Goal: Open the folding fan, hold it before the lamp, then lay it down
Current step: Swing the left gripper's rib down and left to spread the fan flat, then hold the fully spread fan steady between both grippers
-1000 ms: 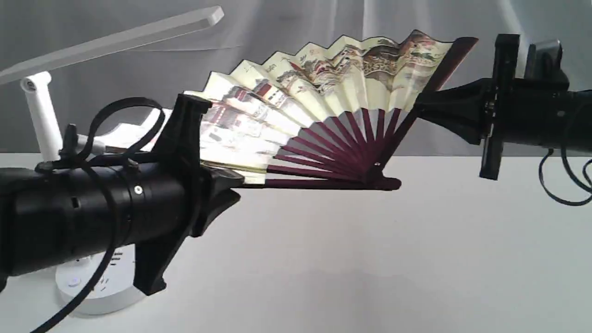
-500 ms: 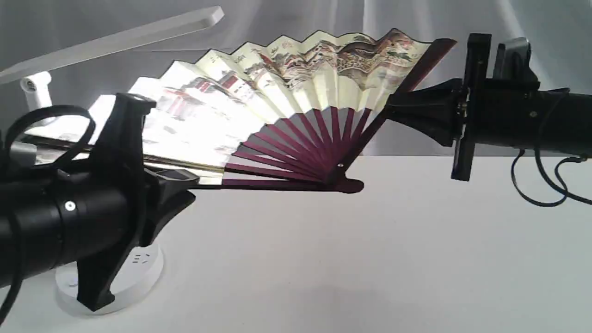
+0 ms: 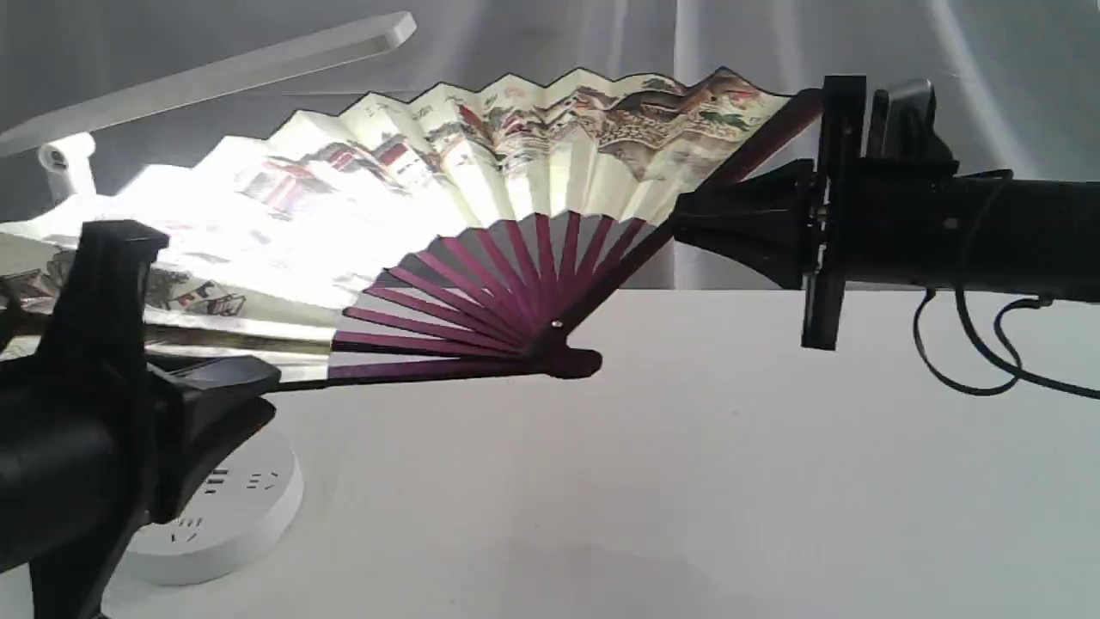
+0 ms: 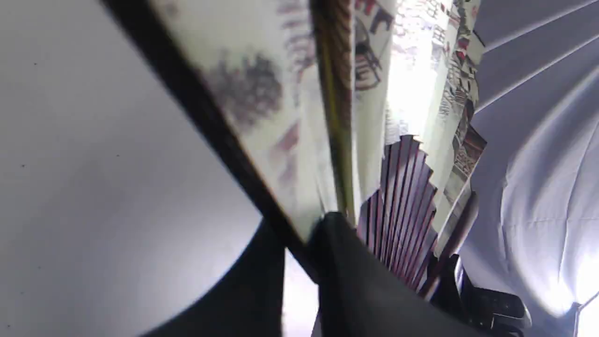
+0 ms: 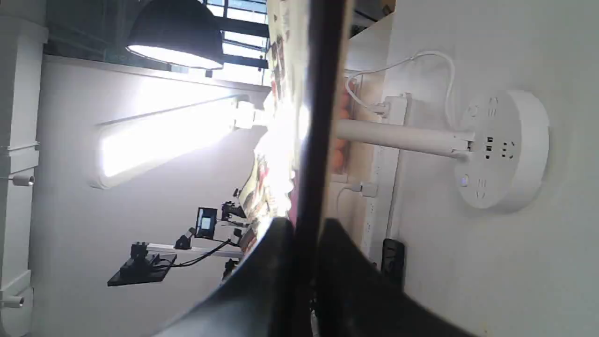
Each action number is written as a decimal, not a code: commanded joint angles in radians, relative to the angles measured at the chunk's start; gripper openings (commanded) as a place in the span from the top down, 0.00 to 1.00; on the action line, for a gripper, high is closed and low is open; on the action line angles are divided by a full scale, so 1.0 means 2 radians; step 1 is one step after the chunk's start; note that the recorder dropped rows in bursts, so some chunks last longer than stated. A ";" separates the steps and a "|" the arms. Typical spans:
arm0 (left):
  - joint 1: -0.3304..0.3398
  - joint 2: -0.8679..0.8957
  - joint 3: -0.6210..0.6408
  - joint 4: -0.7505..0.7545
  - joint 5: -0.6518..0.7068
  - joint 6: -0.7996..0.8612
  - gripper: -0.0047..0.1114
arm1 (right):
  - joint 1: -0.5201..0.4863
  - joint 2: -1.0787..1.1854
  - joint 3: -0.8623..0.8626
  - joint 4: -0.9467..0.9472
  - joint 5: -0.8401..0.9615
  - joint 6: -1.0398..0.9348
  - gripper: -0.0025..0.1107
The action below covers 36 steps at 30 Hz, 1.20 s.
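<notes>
The white table (image 3: 773, 481) fills the lower part of the exterior view, with a pale grey curtain (image 3: 550, 34) hanging behind it.

The folding fan (image 3: 481, 172) is held in the air above the table, in front of the lamp (image 3: 215, 77): its leaf passes before the lamp's slim post and below the long bar head. It is spread to well under a half circle. The curved pleated edge faces up and the narrow end points down, off to the side away from the lamp's round base. The lower guard runs almost level from that narrow end back toward the base. The upper guard climbs steeply away from the lamp. The long axis thus runs from the leaf end beside the post to the tip of the upper guard, rising slightly as it leaves the lamp.

The cream paper carries houses, hills and touches of red. The half nearest the lamp glows almost white with light coming through it, and the ribs are dark purple-brown.

The left gripper (image 3: 258, 378), just above the lamp's base, has its fingers pinched narrowly on the lower guard. The right gripper (image 3: 679, 228), well away from the lamp, is clamped narrowly on the upper guard.

A small bright rivet (image 3: 559, 325) joins the ribs.
</notes>
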 commanded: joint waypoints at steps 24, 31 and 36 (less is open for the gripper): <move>0.001 -0.011 0.011 0.006 -0.076 0.014 0.96 | 0.007 -0.008 -0.005 0.034 -0.072 -0.016 0.98; 0.001 -0.011 0.011 0.006 -0.078 0.013 0.96 | 0.007 -0.008 -0.005 0.034 -0.074 -0.016 0.98; 0.001 -0.011 0.011 0.006 -0.078 0.013 0.96 | 0.007 -0.008 -0.005 0.034 -0.074 -0.016 0.98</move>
